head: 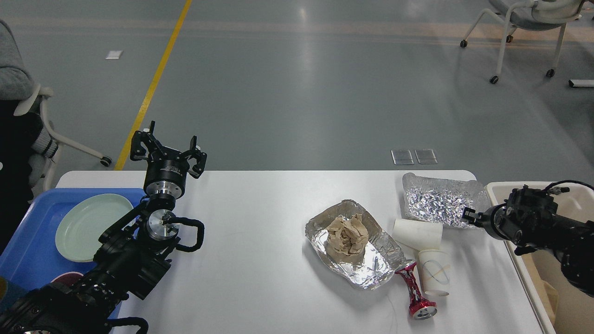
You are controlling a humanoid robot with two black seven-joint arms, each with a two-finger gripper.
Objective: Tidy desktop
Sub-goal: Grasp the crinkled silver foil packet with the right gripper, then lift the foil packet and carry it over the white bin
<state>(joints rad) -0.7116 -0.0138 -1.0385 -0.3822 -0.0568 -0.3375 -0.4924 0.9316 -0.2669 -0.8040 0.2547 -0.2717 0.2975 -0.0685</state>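
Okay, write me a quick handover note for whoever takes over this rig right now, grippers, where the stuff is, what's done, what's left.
Left gripper: open, empty, raised over the far left of the desktop.
Right gripper: too dark and end-on to tell if open; it sits at the near right corner of the far foil tray.
On the desktop: near foil tray holding crumpled brown paper, one paper cup on its side, another paper cup on its side, a crushed red can.
Done: green plate sits in the blue tray.
Left: all the rubbish; the beige bin stands at the right edge.
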